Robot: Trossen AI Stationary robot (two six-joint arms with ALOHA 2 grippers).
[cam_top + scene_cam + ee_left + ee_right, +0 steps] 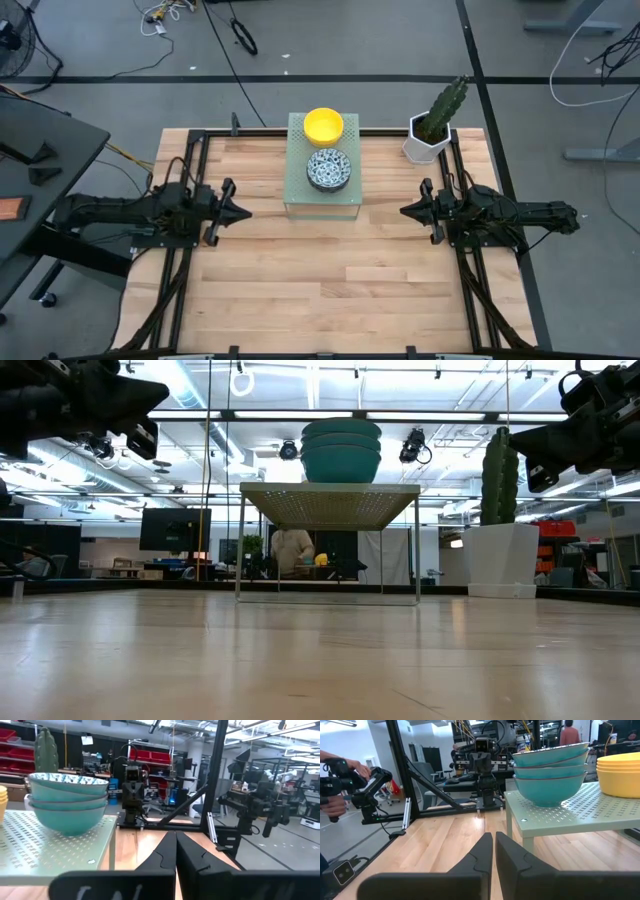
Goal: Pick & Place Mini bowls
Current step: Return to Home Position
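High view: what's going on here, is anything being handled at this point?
Nothing is being handled. The left hand and the right hand are both shut and hold nothing. Each sits at its own side of the table, pointing toward the middle. The bowls stand in two stacks on the green shelf, the yellow stack at the back and the blue-and-white stack in front of it. The cactus pot stands beside the shelf, untouched.

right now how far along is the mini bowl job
Looks nearly done: the plain yellow round bowls and the blue-patterned white bowls sit in two stacks on the pale green perforated shelf. Nothing is in hand: left claw and right claw are shut, empty, either side of the shelf. Little seems left.
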